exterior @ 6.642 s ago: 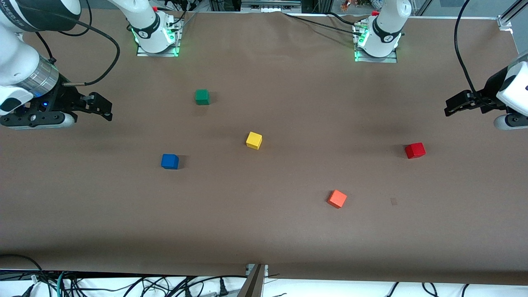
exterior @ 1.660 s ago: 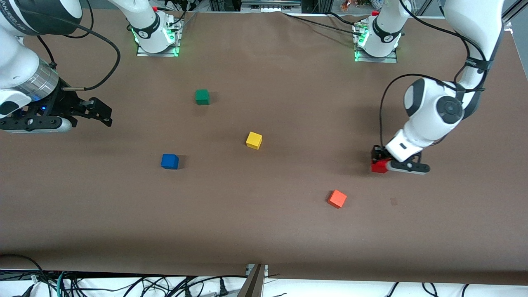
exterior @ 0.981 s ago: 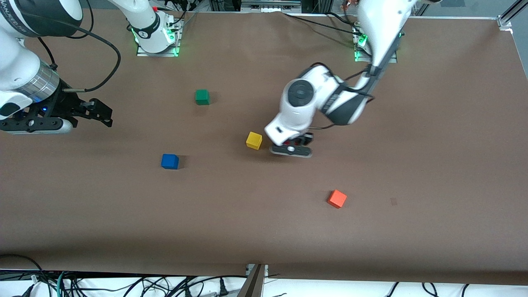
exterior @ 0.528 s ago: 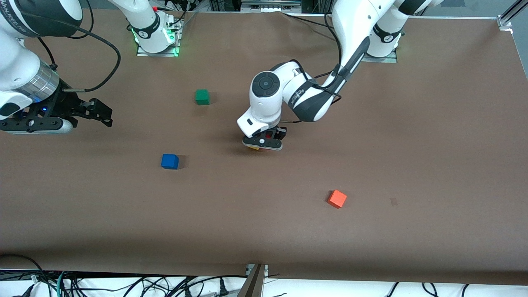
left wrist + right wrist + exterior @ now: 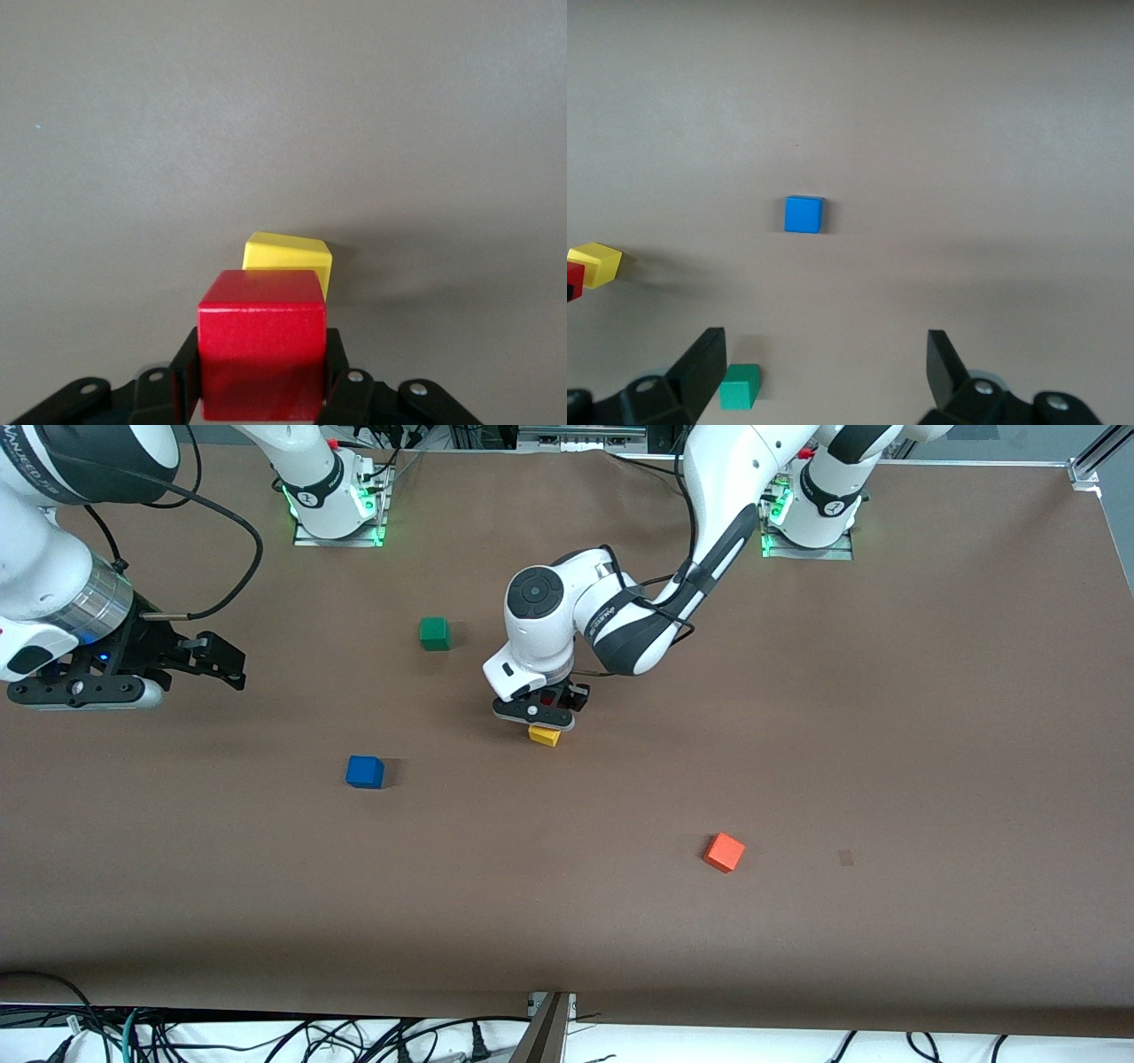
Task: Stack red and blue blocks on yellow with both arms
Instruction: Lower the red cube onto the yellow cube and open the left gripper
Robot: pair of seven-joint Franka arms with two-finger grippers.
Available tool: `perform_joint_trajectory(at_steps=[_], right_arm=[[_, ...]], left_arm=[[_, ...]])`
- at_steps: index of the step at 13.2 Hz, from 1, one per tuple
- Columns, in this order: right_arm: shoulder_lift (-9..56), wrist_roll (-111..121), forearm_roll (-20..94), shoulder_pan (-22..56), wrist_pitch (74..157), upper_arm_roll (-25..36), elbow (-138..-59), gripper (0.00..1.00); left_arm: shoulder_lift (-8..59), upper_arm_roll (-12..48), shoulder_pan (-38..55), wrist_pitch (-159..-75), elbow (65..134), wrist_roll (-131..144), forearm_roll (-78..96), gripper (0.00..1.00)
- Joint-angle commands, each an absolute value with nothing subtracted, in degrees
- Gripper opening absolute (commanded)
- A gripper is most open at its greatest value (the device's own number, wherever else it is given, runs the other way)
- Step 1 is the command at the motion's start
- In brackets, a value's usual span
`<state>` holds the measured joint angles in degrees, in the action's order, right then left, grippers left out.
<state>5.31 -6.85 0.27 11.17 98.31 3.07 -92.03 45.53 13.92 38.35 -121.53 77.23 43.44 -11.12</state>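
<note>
At frame centre, the left end effector (image 5: 551,707), gripping the red block (image 5: 262,341), is hovering just above the yellow cube (image 5: 544,735), not yet squarely over it, while the right end effector (image 5: 217,660) is waiting open at the frame's upper left.

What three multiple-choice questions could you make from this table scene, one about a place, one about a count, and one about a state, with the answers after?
1. The left tool is over which cube?
A. green cube
B. yellow cube
C. orange cube

2. How many cubes are in the front view?
A. three
B. four
C. five

3. What state is the right tool in?
A. open, holding nothing
B. shut on the blue cube
C. shut on the green cube

Answers: 1 B, the left wrist view shows the held red cube above it. 2 C, counting also the green cube, blue cube and orange cube. 3 A, its fingers stand wide apart.
</note>
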Motion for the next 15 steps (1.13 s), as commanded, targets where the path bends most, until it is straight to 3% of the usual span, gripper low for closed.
perform_joint_trajectory(at_steps=[1, 4, 13, 14, 15], right_arm=[[5.19, -7.82, -0.35, 11.25, 97.73, 2.81, -91.23, 1.00], [5.19, -7.73, -0.35, 11.34, 98.35, 2.55, -90.88, 1.00], [5.19, -7.73, -0.35, 12.48, 99.93, 2.20, -90.79, 1.00], [5.27, -7.73, -0.26, 12.65, 99.93, 2.20, -90.79, 1.00], [5.80, -7.73, -0.18, 13.00, 100.54, 2.20, -90.79, 1.00]], left_arm=[[47.19, 13.18, 39.55, -120.67, 74.36, 43.86, -12.66, 0.01], [49.04, 13.18, 39.55, -120.67, 71.29, 43.51, -12.66, 0.01], [50.27, 13.18, 40.43, -120.67, 70.93, 43.51, -15.38, 0.03], [50.27, 13.18, 40.43, -120.67, 70.93, 43.51, -15.47, 0.07], [50.19, 13.18, 40.34, -120.67, 70.93, 43.42, -15.47, 0.28]])
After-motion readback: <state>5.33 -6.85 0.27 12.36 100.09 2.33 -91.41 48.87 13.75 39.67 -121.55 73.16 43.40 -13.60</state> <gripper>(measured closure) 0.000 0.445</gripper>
